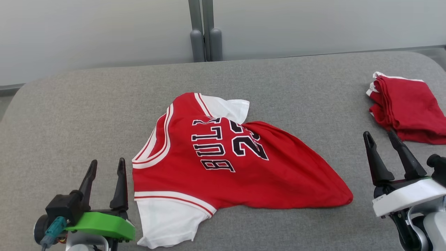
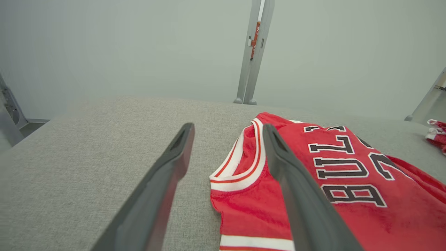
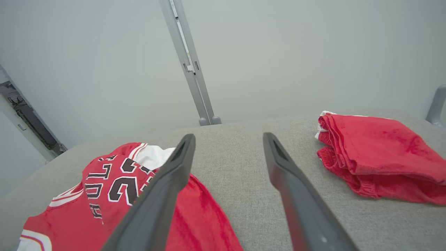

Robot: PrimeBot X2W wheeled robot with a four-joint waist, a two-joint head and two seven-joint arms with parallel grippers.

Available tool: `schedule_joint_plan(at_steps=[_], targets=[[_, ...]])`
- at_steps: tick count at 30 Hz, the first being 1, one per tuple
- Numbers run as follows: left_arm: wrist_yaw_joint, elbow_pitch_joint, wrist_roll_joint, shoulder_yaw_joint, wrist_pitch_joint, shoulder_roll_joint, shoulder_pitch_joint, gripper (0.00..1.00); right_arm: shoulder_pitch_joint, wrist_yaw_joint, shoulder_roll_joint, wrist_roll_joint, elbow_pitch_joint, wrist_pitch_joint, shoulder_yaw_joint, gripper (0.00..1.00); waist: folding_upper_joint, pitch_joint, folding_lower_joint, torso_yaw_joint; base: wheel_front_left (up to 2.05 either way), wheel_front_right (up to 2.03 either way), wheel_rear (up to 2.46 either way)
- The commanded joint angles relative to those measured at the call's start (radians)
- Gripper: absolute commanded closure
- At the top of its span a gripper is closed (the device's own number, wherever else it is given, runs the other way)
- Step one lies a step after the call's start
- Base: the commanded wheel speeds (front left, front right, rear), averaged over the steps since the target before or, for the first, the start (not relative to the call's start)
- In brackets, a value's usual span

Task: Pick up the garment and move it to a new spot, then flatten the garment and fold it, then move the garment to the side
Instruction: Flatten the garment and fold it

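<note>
The garment (image 1: 230, 167) is a red jersey with white sleeves and black lettering, lying loosely spread and wrinkled in the middle of the grey padded table (image 1: 87, 104). It also appears in the left wrist view, garment (image 2: 348, 195), and in the right wrist view, garment (image 3: 104, 195). My left gripper (image 1: 106, 167) stands open just left of the jersey's collar, touching nothing. My right gripper (image 1: 381, 136) is open to the right of the jersey's hem, with nothing between its fingers.
A folded pile of red cloth (image 1: 407, 108) with white trim lies at the table's right edge, just beyond my right gripper. A grey post (image 1: 205, 31) rises behind the table's far edge. Bare grey surface lies to the left and far side.
</note>
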State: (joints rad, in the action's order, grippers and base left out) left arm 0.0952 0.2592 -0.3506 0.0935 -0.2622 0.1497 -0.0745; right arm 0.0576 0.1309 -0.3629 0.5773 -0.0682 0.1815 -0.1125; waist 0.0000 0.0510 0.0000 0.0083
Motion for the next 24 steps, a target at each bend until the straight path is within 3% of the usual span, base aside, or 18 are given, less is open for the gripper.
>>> schedule_joint_plan(at_steps=[1, 10, 17, 24], targets=[[-0.009, -0.019, 0.014, -0.005, 0.003, 0.012, 0.011, 0.00, 0.013, 0.000, 0.016, -0.017, 0.009, 0.018, 0.005, 0.00, 0.0000, -0.019, 0.0000, 0.000, 0.00, 0.00, 0.00], [-0.022, -0.141, 0.015, -0.004, 0.013, 0.027, 0.048, 0.00, 0.023, 0.000, 0.089, -0.099, -0.046, 0.069, -0.010, 0.00, 0.0000, -0.056, 0.0000, -0.007, 0.00, 0.00, 0.00], [-0.033, -0.110, 0.019, -0.004, -0.001, -0.010, 0.086, 0.00, -0.008, 0.000, 0.123, -0.156, -0.132, 0.084, 0.005, 0.00, 0.0000, -0.061, 0.0000, -0.008, 0.00, 0.00, 0.00], [-0.022, -0.086, 0.050, -0.037, -0.003, -0.023, 0.084, 0.00, 0.012, 0.000, 0.128, -0.188, -0.125, 0.084, 0.013, 0.00, 0.0000, -0.067, 0.0000, -0.015, 0.00, 0.00, 0.00]])
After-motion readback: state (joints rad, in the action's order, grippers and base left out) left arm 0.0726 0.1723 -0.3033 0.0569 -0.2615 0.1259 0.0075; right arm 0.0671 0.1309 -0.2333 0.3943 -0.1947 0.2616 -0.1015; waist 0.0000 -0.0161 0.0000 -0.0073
